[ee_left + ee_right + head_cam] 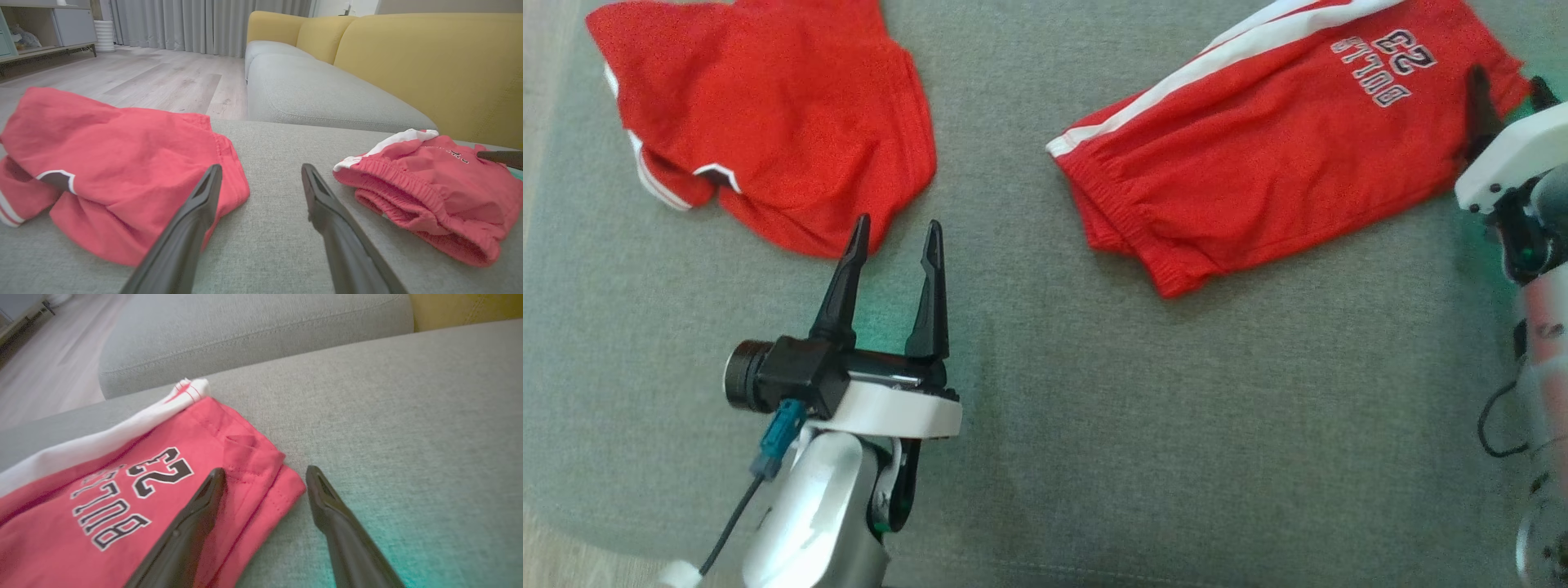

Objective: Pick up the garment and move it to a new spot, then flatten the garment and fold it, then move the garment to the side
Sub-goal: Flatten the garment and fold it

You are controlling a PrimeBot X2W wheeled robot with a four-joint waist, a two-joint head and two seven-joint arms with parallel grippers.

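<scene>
Shorts [1282, 139]: far right edge of cushion [1045, 367], doubled over, soft, light, limp | shirt [776, 122]: far left corner, crumpled | left gripper [898, 222]: spread, empty, near shirt hem | right gripper [265, 470]: spread, astride shorts' hem corner, nothing pinched | hold: likely pinch the layered hem

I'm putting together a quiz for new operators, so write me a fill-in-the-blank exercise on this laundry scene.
1. The side stripe on the shorts is coloured ____.
2. The number printed on them is ____.
3. The left gripper points toward the other red garment with its jaws standing ____.
4. The cushion beneath both garments is coloured ____.

Missing words: white; 23; open; grey.
</scene>
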